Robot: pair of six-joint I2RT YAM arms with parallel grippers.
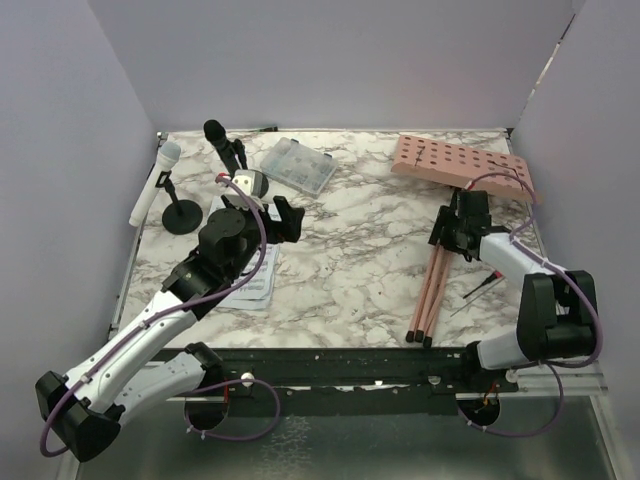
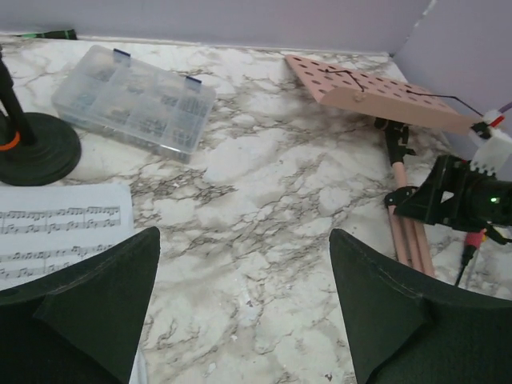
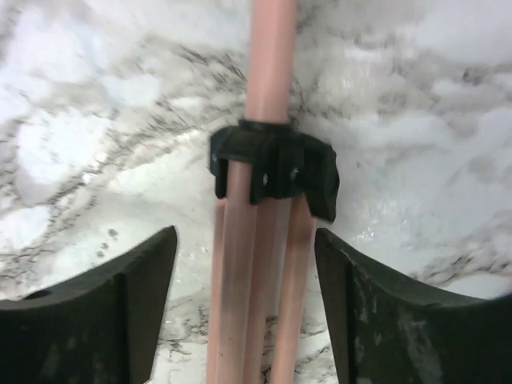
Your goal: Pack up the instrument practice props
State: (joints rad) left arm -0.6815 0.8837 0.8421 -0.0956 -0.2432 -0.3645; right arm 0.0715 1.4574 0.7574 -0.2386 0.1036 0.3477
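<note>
Left gripper (image 2: 242, 240) wide, empty, by sheet music (image 2: 64, 228), right gripper (image 3: 244, 238) angled down, parted loosely astride tripod legs (image 3: 240, 320)

Grey-veined white marble table (image 1: 350, 260) — pink perforated board (image 1: 460, 165), pink legs (image 1: 432, 290), black microphone (image 1: 222, 142), white microphone (image 1: 155, 180).

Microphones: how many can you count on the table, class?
2. The white microphone leans at the far left edge; the black microphone stands just right of it, toward the back.
</note>
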